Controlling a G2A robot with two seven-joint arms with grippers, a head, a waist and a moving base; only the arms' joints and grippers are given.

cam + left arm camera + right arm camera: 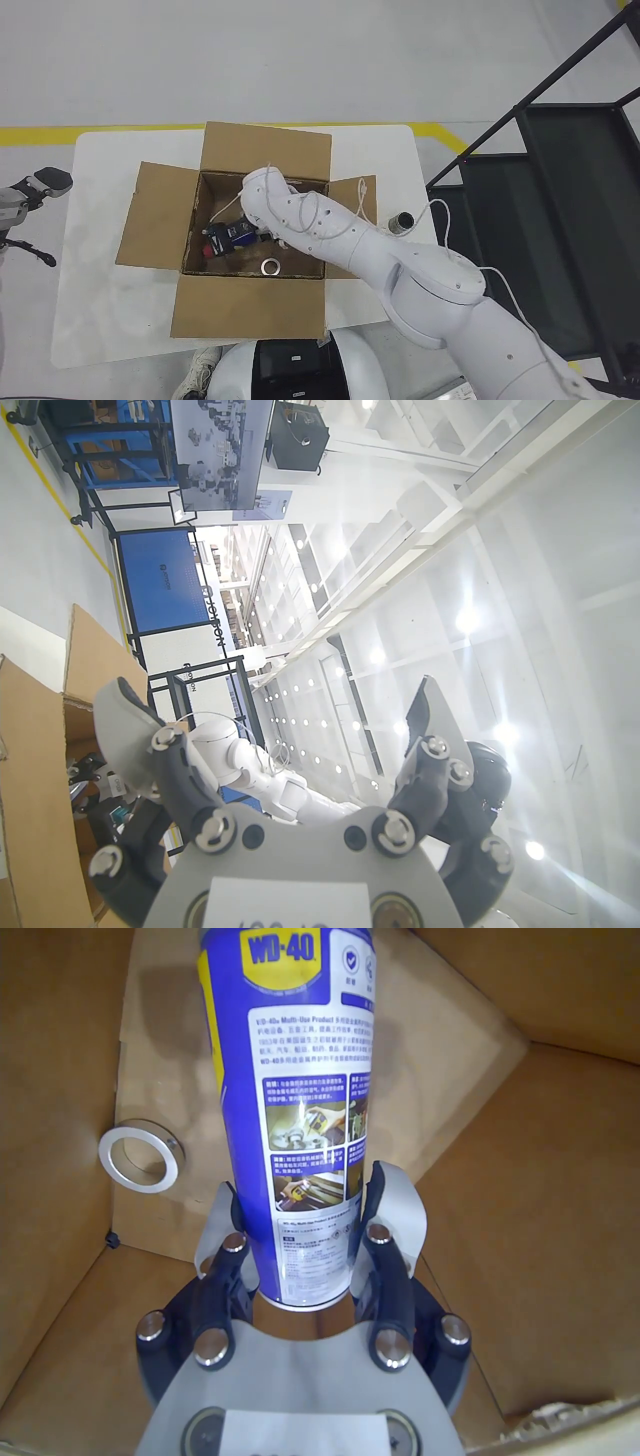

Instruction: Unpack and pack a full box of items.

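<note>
My right gripper (304,1185) pinches the spray can (295,1078) low to clear the box (500,1178); left gripper (275,695) idles spread at 9 o'clock.

Factory hall: floor tape (100,131), steel stairs (560,170)

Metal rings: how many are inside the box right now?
1. The metal ring lies flat on the box floor, near the robot-side wall, apart from the spray can in the right gripper. The arm covers part of the box, so others may be hidden.
</note>
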